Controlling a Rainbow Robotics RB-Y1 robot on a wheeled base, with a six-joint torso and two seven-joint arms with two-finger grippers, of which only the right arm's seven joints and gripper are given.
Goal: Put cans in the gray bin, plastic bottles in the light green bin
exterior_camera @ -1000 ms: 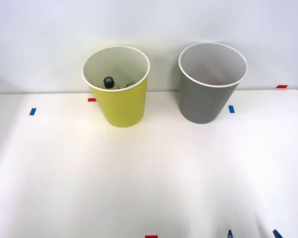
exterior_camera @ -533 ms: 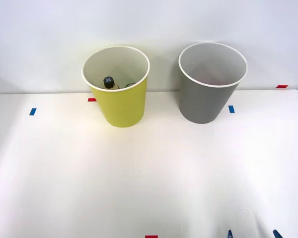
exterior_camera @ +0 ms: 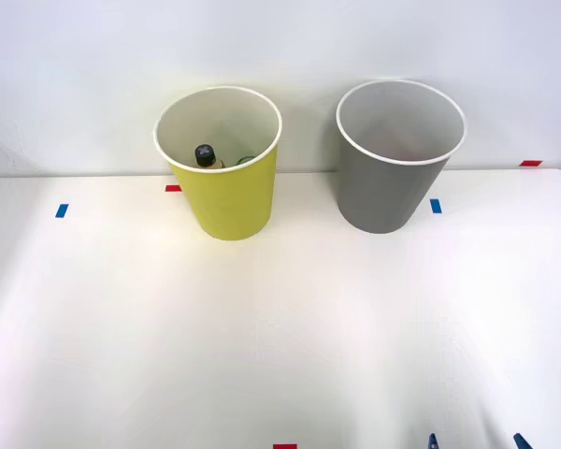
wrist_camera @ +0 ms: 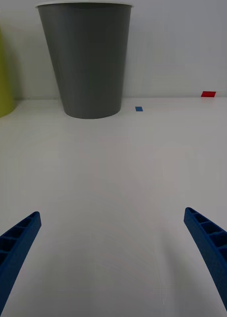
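Resting unchanged, hand (wrist_camera: pixel 113 247) spread, bottle (exterior_camera: pixel 205 155) binned

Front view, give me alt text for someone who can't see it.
Two tall tapered bins stand side by side at the far edge of a white table: a light green bin on the left holding a bottle with a dark cap, and a gray bin on the right. The tips of the right gripper, blue fingers spread apart, poke in at the near edge.
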